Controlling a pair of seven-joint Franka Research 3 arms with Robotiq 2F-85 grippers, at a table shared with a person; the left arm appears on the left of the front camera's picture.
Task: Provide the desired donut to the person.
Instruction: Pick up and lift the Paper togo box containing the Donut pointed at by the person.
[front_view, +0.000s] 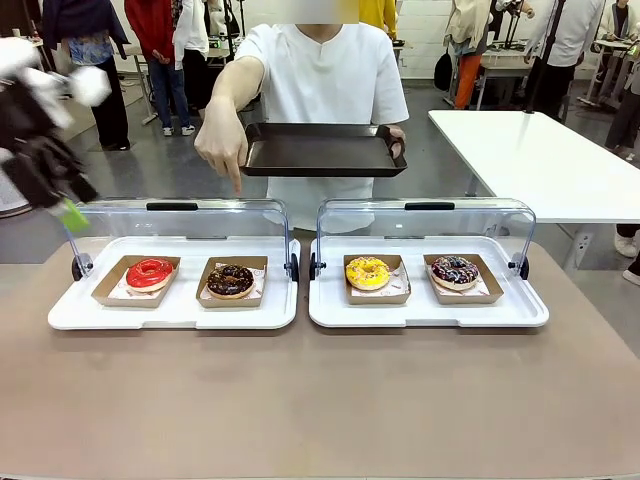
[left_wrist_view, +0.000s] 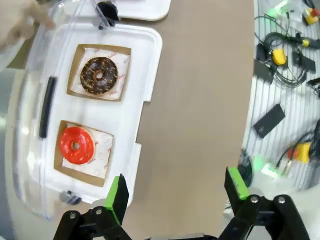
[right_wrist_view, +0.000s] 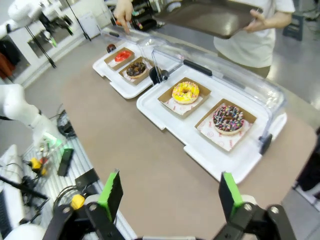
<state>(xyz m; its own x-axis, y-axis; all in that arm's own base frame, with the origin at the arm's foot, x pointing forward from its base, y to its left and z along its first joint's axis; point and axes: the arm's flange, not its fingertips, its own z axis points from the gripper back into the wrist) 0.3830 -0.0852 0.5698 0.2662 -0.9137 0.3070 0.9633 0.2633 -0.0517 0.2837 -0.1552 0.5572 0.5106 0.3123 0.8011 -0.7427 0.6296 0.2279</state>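
Spread wide, nothing grasped: left gripper (left_wrist_view: 176, 189), right gripper (right_wrist_view: 170, 190).
Pointing by hand (front_view: 222, 145) of person (front_view: 320, 70) down at chocolate donut (front_view: 230, 280): in left case (front_view: 60, 315), 3 o'clock of red donut (front_view: 150, 273); black tray (front_view: 320, 150) held at 12 o'clock.

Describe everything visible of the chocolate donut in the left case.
The chocolate donut is a ring with dark brown glaze flecked with lighter bits. It lies flat on white paper in a brown cardboard tray, in the right slot of the left white case, whose clear lid stands raised. A red donut sits beside it, apart. The person's hand points down from behind the lid, not touching.
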